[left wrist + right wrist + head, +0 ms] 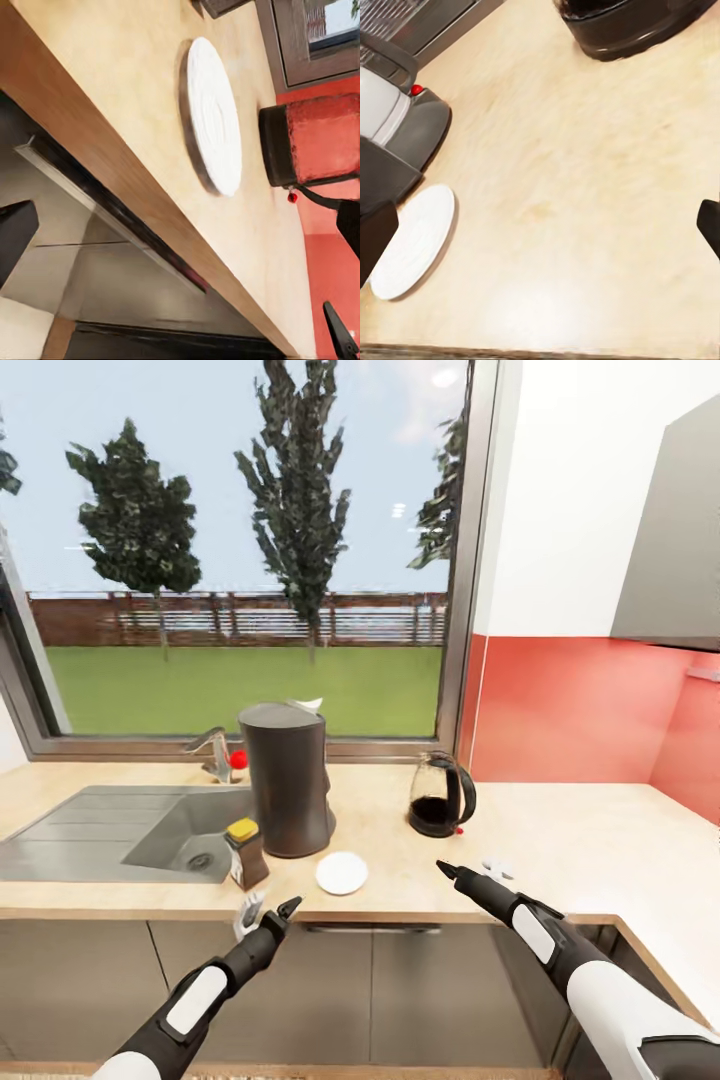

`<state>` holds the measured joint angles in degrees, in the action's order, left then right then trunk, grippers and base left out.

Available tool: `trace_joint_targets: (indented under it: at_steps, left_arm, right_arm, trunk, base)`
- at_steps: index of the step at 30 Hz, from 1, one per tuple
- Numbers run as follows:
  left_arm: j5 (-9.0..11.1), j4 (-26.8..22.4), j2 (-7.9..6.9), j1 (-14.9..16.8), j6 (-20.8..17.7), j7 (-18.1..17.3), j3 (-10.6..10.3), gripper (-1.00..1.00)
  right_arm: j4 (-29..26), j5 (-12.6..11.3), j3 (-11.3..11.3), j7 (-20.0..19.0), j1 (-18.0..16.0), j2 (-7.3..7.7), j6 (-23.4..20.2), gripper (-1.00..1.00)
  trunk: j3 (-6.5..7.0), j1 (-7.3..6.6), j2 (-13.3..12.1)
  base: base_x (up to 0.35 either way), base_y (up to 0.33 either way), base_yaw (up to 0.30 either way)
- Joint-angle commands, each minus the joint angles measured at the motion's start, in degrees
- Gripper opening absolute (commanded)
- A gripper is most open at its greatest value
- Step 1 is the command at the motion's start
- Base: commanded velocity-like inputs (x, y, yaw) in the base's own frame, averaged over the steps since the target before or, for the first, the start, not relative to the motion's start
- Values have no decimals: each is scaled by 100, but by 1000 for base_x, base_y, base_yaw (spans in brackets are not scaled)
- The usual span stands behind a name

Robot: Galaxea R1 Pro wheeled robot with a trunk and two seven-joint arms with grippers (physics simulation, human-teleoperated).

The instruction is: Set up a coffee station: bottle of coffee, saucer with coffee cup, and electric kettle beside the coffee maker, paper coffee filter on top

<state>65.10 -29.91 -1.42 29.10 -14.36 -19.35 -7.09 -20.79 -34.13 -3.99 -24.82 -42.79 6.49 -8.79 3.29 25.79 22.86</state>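
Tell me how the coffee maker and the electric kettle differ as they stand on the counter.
The coffee maker is a tall, opaque dark grey cylinder; the electric kettle is a much shorter, rounded clear glass jug. The kettle has a black loop handle at its side; the coffee maker has a dark grey one. The coffee maker stands beside the sink, the kettle farther right near the red wall. Both stand upright on the kitchen countertop.

A home kitchen. A wood-grain countertop [560,830] carries a sink [120,840] with tap [212,750]. Behind it, a garden window [240,550] and red splashback [580,710].
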Motion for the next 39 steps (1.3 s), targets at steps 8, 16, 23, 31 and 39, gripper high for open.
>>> trace_joint_targets:
  at_steps: [8,16,23,31,39]
  left_arm:
    - [-192,27,98,-412,-14,-181,-193,100]
    - [-1359,421,77,-1605,1458,-782,-504,100]
    - [-2799,1956,18,-1750,2650,-411,-550,100]
    - [-4283,2267,-260,-1764,2692,1329,-606,100]
    - [-4447,2342,-227,-1960,2703,1647,-596,100]
  right_arm:
    - [-9,-58,-41,3,-1,6,-26,100]
    - [-12,-58,-41,-1,-1,10,-19,100]
    - [-42,-18,-71,-25,-1,0,4,100]
    - [-42,443,-90,0,-1,152,1461,100]
    - [-3,487,-82,5,1,235,1661,100]
  trunk:
    - [-3,0,5]
    - [-3,0,5]
    - [-3,0,5]
    - [-3,0,5]
    - [-3,0,5]
  base:
    - [-112,94,0]
    - [-3,2,0]
    - [0,0,0]
    - [0,0,0]
    - [21,0,0]
